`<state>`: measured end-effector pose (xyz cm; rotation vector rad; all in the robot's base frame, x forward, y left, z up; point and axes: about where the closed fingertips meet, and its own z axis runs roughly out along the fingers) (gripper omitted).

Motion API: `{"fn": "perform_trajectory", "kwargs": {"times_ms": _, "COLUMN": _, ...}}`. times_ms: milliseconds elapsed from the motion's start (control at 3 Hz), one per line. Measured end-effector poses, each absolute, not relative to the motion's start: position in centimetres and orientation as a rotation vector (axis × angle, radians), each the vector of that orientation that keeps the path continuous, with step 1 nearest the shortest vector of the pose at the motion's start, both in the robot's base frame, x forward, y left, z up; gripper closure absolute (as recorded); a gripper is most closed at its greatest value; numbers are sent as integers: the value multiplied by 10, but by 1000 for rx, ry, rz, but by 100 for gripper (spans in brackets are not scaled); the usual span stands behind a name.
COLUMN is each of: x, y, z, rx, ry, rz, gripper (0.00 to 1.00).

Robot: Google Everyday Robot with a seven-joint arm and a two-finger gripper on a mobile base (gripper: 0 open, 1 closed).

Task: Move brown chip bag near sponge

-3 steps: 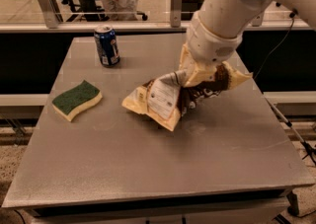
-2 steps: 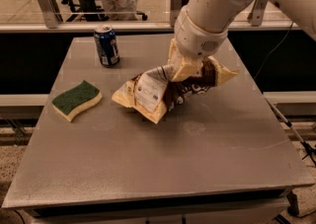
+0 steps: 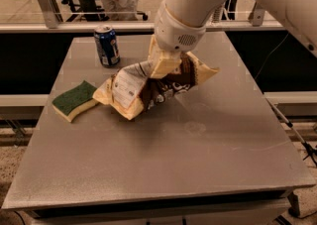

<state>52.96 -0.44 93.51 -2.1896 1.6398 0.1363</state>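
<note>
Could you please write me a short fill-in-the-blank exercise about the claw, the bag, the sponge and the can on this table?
1. The claw, over the table, is opening around the bag, which is to the picture's ___ of the sponge.
2. The sponge's top is ___.
3. The can behind the sponge is mostly ___.

Missing words: right; green; blue.
</note>
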Motion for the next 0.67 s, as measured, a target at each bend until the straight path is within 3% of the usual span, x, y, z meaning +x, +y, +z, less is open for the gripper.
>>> {"fn": "perform_trajectory", "kwargs": {"times_ms": 667, "x": 524, "y": 20, "z": 939, "rx": -2120, "ry": 1658, "rz": 219, "gripper": 38}}
